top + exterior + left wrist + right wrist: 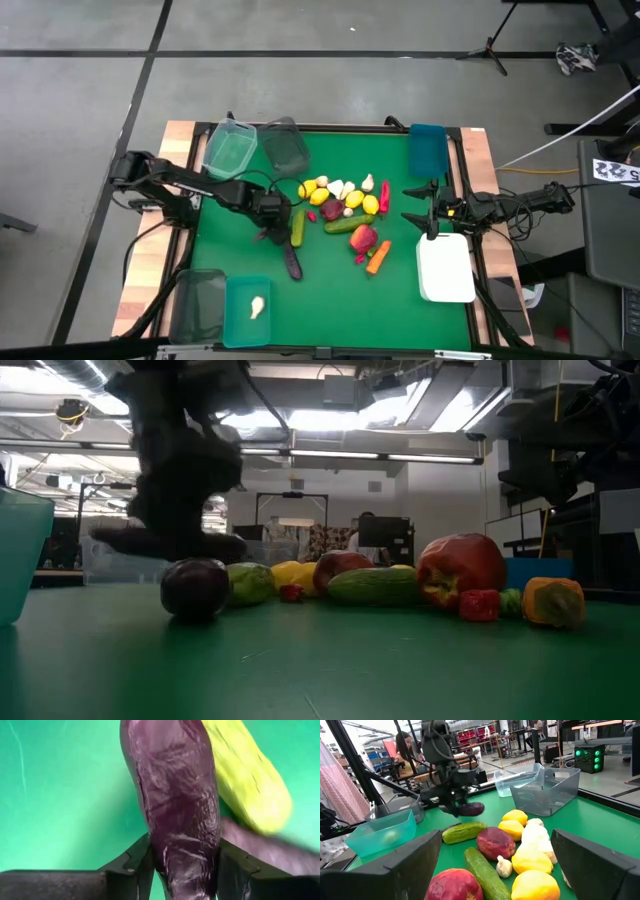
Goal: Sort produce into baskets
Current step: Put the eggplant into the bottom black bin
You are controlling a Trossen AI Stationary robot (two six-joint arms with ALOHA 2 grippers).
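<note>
The left gripper sits over the green desk, and its fingers are clamped on a dark purple eggplant, one finger on each side of it. In the left wrist view the eggplant runs forward from between the fingers, and a green cucumber lies just beside it past the fingertips. From above, a second eggplant stretches toward the near edge of the desk, with that cucumber alongside the gripper. In the right wrist view the held eggplant looks lifted clear of the desk surface.

The right gripper waits near the desk's right edge, its fingers spread wide with nothing between them. Ahead of those fingers lies the pile of produce: yellow lemons, white garlic bulbs, a second cucumber, a red round fruit and an orange carrot.

A flat white tray lies just beside the right gripper, and a blue tub stands beyond it. A teal tub at the desk's near-left corner holds one garlic bulb.
</note>
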